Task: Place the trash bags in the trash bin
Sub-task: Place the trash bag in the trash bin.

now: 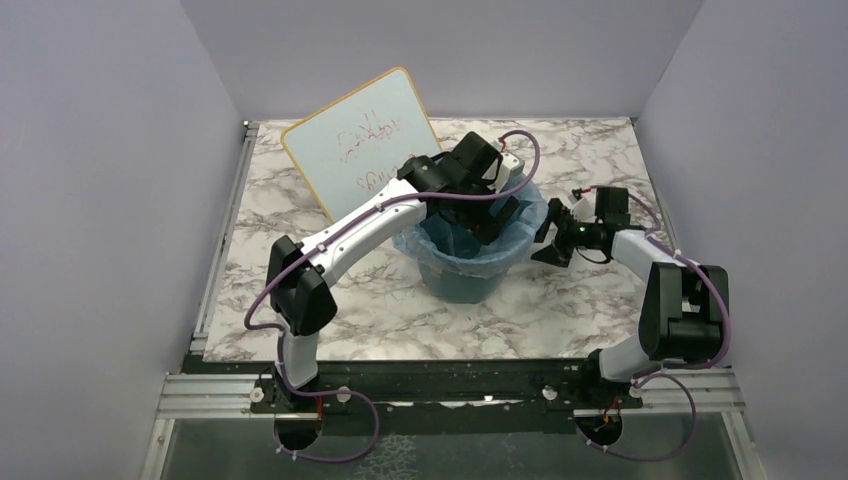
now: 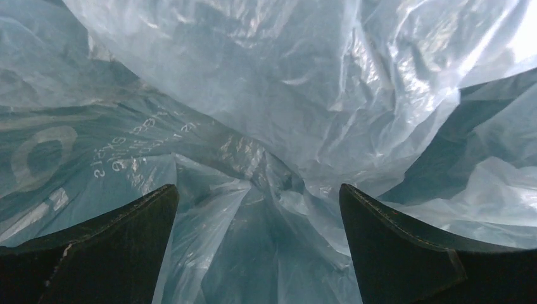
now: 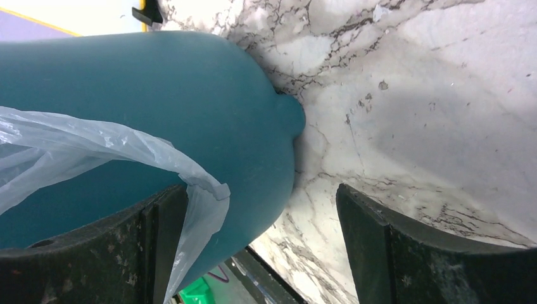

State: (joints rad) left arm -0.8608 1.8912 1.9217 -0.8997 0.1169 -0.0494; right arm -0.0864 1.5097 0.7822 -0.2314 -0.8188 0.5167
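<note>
The teal-blue trash bin [image 1: 470, 278] stands mid-table, and the pale-blue trash bag [image 1: 432, 243] lies inside it with its edge folded over the rim. My left gripper [image 1: 482, 226] reaches down into the bin. In the left wrist view it [image 2: 259, 247] is open, with crinkled bag film [image 2: 272, 95] all round it and nothing held. My right gripper [image 1: 549, 240] is open just right of the bin. In the right wrist view it [image 3: 263, 247] sits by the bin wall [image 3: 158, 95], and a hanging bag edge [image 3: 196, 209] lies against its left finger [image 3: 158, 240].
A whiteboard [image 1: 365, 140] with red scribbles leans at the back left, close behind the left arm. The marble table [image 1: 600, 300] ends at a metal rail at the near edge. Grey walls enclose the left, right and back sides.
</note>
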